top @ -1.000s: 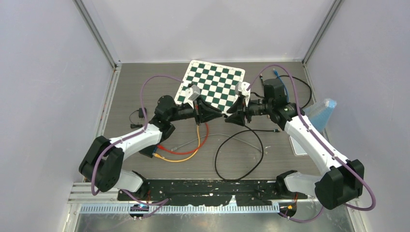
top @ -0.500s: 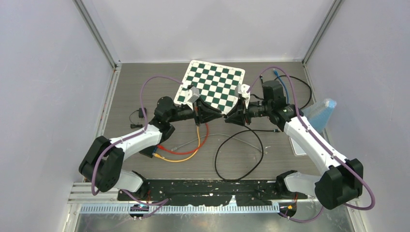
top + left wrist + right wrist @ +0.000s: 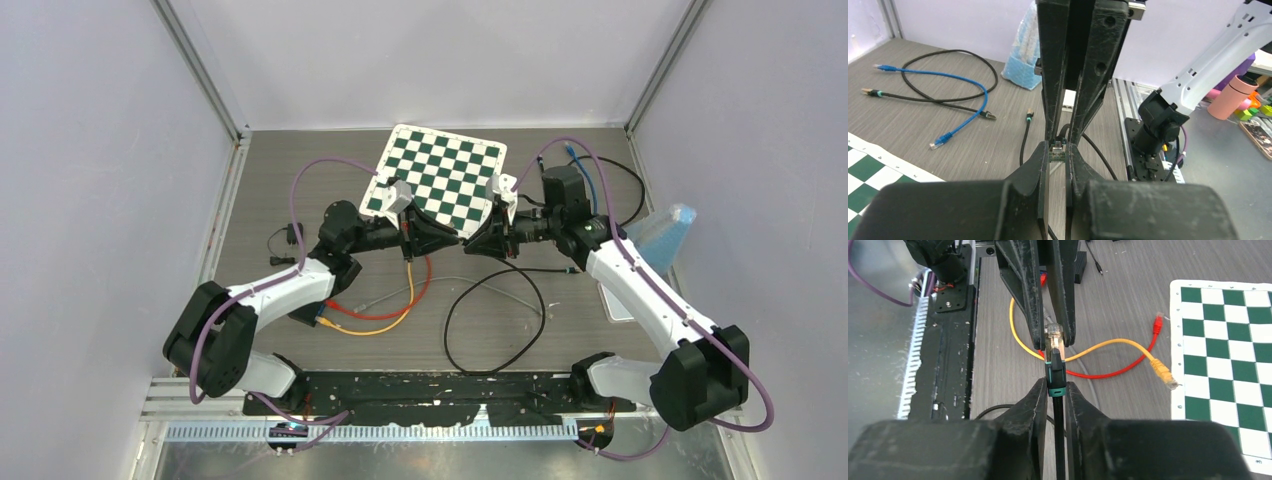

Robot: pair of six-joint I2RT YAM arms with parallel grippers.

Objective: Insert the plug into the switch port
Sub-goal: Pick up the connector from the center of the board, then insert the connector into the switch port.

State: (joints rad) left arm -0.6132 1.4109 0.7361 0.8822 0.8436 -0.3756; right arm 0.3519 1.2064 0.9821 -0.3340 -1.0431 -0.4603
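Observation:
My left gripper [image 3: 1058,149] is shut on the switch port [image 3: 1058,154], a small green board with a socket pinched between its fingertips. Facing it, my right gripper [image 3: 1054,388] is shut on the plug [image 3: 1054,339], a clear connector with a teal boot on a black cable [image 3: 1058,440]. The plug's tip lies between the left gripper's fingers [image 3: 1033,300], at the port's mouth. From above, the left gripper [image 3: 443,236] and right gripper [image 3: 478,240] meet nose to nose over the near edge of the checkered mat [image 3: 440,170]. How deep the plug sits is hidden.
Yellow cable [image 3: 1128,342] and red cable [image 3: 1143,357] lie on the table under the grippers. A black cable loop [image 3: 490,320] lies nearer the bases. Blue cable [image 3: 948,75] and a blue bag [image 3: 665,235] are at the far right. A black box [image 3: 305,312] sits by the left arm.
My right gripper's jaws have closed in on the plug's boot and the right arm has edged slightly toward the left gripper. The left arm has stayed put.

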